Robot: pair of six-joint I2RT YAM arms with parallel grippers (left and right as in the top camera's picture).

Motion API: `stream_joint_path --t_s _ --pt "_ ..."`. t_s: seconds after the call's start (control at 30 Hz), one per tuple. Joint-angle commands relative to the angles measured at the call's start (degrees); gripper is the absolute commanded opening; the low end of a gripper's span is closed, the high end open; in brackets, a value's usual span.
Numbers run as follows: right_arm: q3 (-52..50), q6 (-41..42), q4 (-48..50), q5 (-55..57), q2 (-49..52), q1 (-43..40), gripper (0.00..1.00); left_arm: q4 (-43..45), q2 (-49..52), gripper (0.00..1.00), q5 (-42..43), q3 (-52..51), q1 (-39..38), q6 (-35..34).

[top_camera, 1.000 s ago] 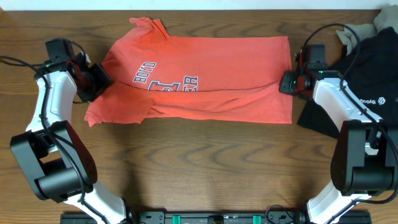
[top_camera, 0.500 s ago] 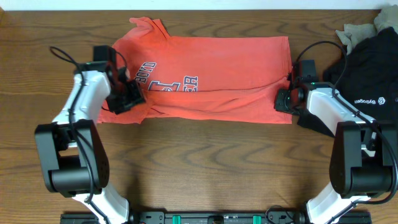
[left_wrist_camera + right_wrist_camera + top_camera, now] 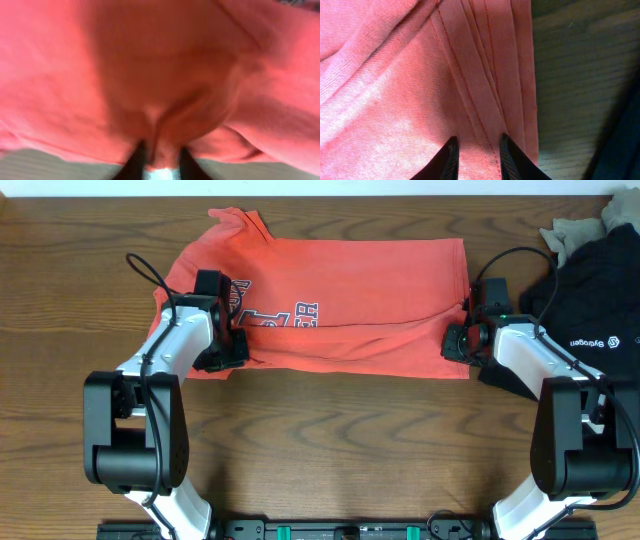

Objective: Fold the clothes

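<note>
Fingers (image 3: 134, 162) of the left gripper (image 3: 228, 352) look closed on a bunched-up bit of the coral-red T-shirt (image 3: 370, 290). We only get that from the left wrist view, blurry as it is: two dark tips at the bottom with a pucker of red cloth squeezed between them. From overhead we just see the gripper sitting on the shirt's left end, below the collar side, with the pinch itself hidden under it.

The shirt lies spread sideways across the far half of the wooden table (image 3: 330, 450), collar to the left, bottom edge to the right. Its navy-and-white lettering (image 3: 270, 312) reads sideways from our side. A long crease runs across the middle, and the near edge is a bit rumpled.

Over on the right, the right gripper (image 3: 455, 342) is at the shirt's right edge, near the lower corner. The right wrist view shows what overhead can't: its fingers (image 3: 451, 155) stand a little apart, with stitched pleats of the hem (image 3: 520, 75) running down between them. We can't tell if they're actually pinching the cloth or just resting on it.

Past that, a black tee (image 3: 590, 310) with a small white logo lies just beside the shirt, and a beige piece (image 3: 572, 230) sits at its far edge.
</note>
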Motion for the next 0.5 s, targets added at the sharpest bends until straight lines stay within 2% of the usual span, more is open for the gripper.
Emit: stream_joint_path --t_s 0.0,0.27,0.47 --pt "-2.4 0.4 -1.3 0.4 1.3 0.5 0.26 1.1 -0.9 0.06 -4.1 -0.1 0.1 0.6" --pt "-2.4 0.4 -1.5 0.4 1.3 0.5 0.26 1.9 -1.3 0.06 -5.6 3.4 0.1 0.6" --pt "-2.4 0.4 -1.5 0.4 1.3 0.5 0.27 2.8 -1.9 0.06 -3.8 14.7 0.0 0.6"
